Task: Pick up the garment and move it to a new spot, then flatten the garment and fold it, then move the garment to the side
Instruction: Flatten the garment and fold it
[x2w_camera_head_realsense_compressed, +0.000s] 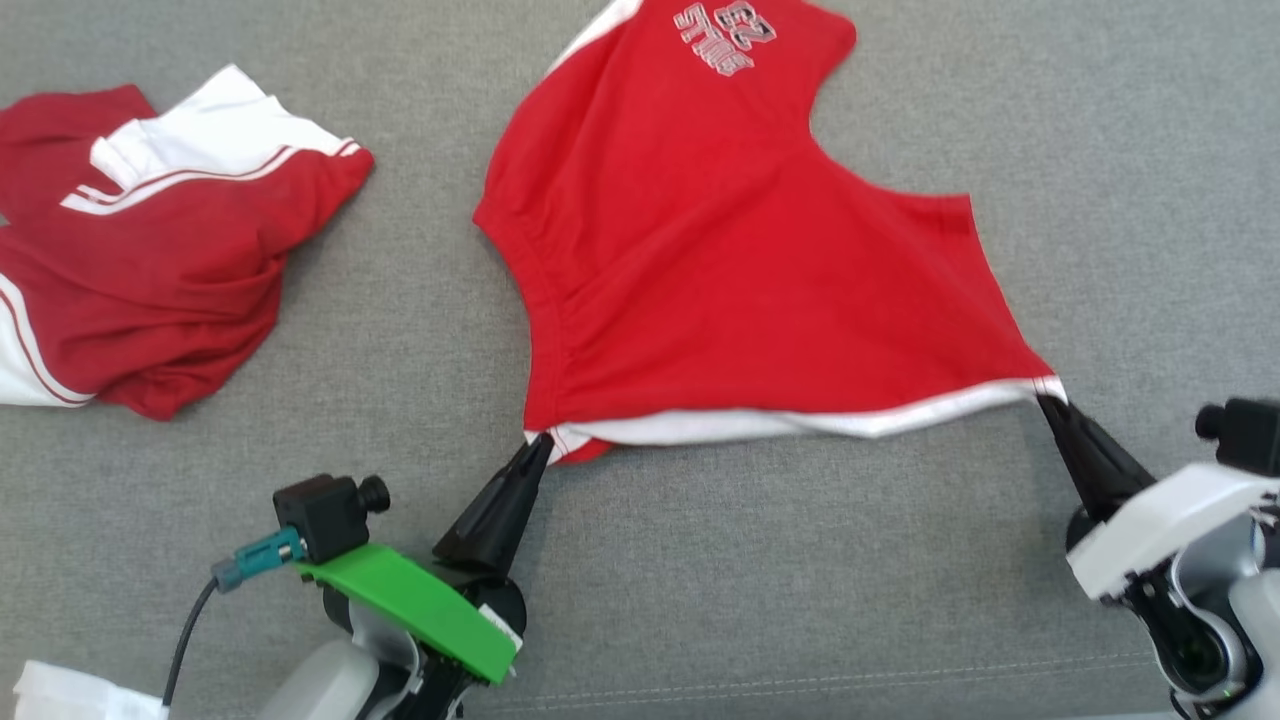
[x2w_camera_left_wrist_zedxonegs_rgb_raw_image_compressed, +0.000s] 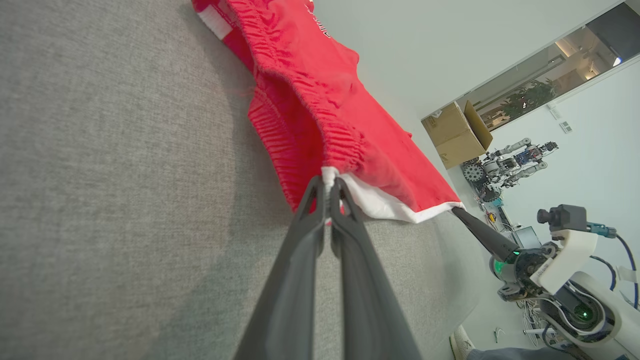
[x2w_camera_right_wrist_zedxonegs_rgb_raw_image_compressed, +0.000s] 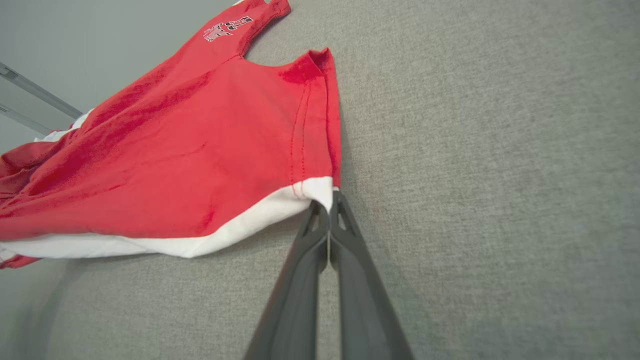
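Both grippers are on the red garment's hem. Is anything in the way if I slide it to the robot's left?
Yes: a second red-and-white garment lies crumpled on the grey surface to the left, apart from the held garment. Nothing visible lies on the surface to its right.

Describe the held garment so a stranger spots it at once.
On the grey fabric surface are two red-and-white cloth garments. The one meant is the spread red garment in the middle. Unlike the crumpled red-and-white heap at left, it is stretched between the left claw and right claw by its white band and bears printed lettering.
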